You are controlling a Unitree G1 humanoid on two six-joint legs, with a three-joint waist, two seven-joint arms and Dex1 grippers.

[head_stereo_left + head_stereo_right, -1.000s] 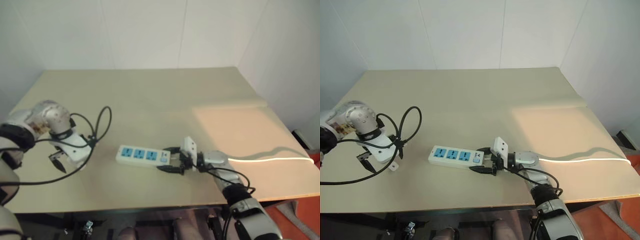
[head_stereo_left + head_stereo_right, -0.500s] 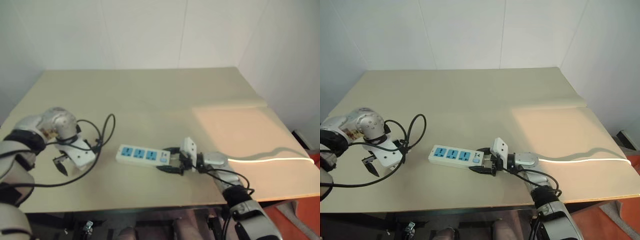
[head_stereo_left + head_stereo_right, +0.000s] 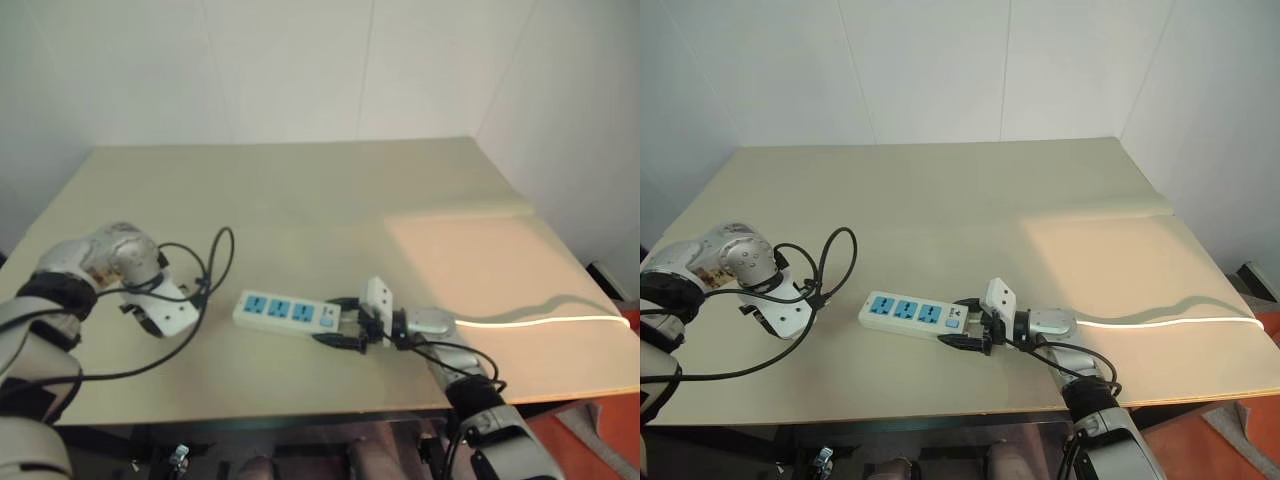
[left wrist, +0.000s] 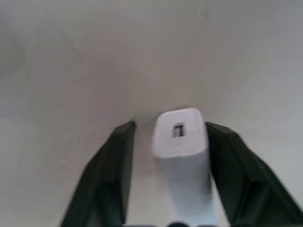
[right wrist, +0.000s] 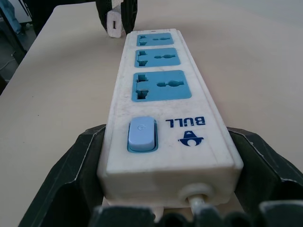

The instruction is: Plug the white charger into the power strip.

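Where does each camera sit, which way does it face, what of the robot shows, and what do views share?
Eye views: on the head, facing forward and down over the table; both arms show, with the power strip.
Left wrist view: on the left wrist, facing down; the left gripper stands open astride the white charger.
Right wrist view: on the right wrist, facing along the power strip; the right gripper clamps its near end.
Shared: right wrist and eye views both show the strip; both wrist views show the charger.

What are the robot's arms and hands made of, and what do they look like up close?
Silvery-grey jointed arms with black bands and loose black cables looping alongside. Each ends in a white boxy body bearing two black tapered fingers: the left gripper and the right gripper.
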